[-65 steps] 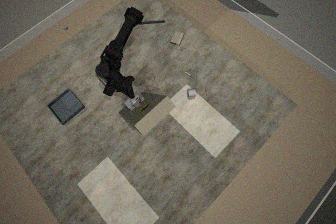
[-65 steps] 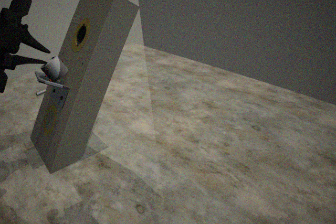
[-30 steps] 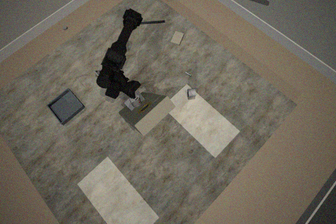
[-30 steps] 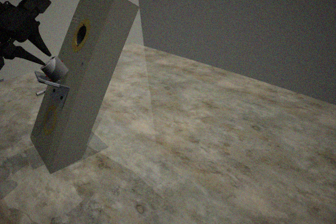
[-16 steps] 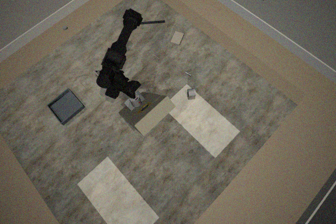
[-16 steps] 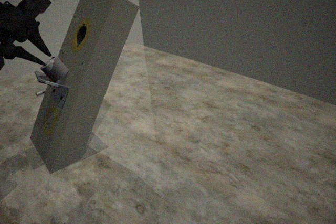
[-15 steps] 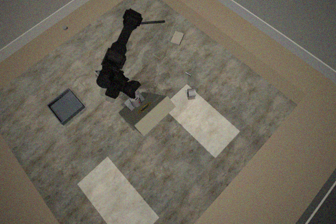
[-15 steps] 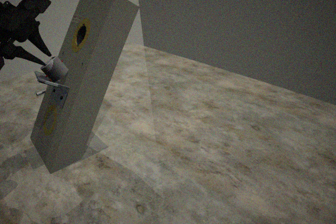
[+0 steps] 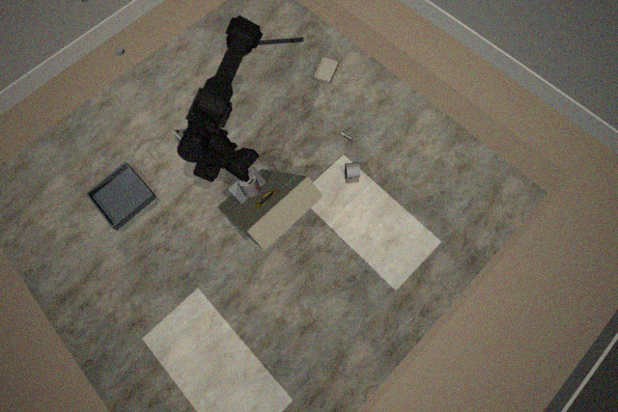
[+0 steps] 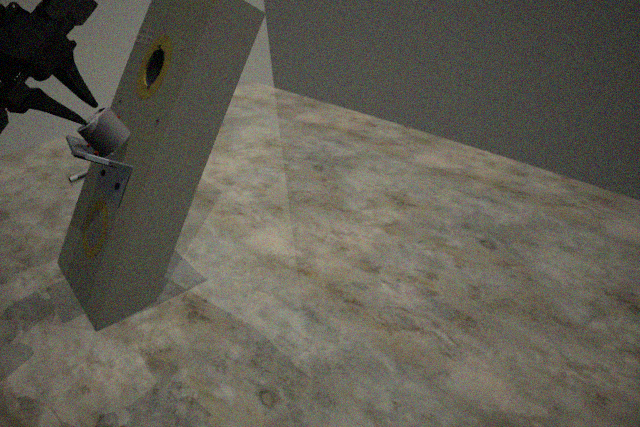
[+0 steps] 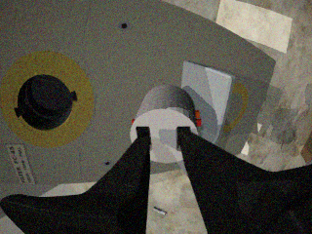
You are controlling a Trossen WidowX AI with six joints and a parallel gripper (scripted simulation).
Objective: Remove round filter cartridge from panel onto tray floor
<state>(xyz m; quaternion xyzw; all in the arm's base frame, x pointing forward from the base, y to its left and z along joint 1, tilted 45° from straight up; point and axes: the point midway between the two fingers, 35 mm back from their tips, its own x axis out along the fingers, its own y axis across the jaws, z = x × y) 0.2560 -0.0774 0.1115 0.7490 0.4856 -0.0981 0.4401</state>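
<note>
From the top, we saw the tray (image 9: 122,195) off to one side. From outside, the cartridge (image 9: 248,188) (image 10: 107,133) (image 11: 168,99) sat on the small shelf (image 9: 239,193) (image 10: 122,170) (image 11: 219,88), out of its hole. Up close, our fingers (image 9: 247,178) (image 10: 90,114) were a bit apart, clenching nothing, at its slots; we needed to grip softly, then lift straight.

Mottled floor (image 9: 319,327) (image 10: 413,257) | tray (image 9: 122,196) | pale sheets (image 9: 377,228) (image 9: 219,357), apparently flat

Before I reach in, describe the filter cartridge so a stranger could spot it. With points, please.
On the leaning grey service panel (image 9: 234,210) (image 10: 170,117) (image 11: 146,54), find the metal bracket (image 9: 240,193) (image 10: 105,166) (image 11: 210,83). Resting at it is the pale, stubby cylinder (image 9: 247,186) (image 10: 107,131) (image 11: 166,99), set apart from the flat yellow rings by its rounded body and red tabs.
</note>
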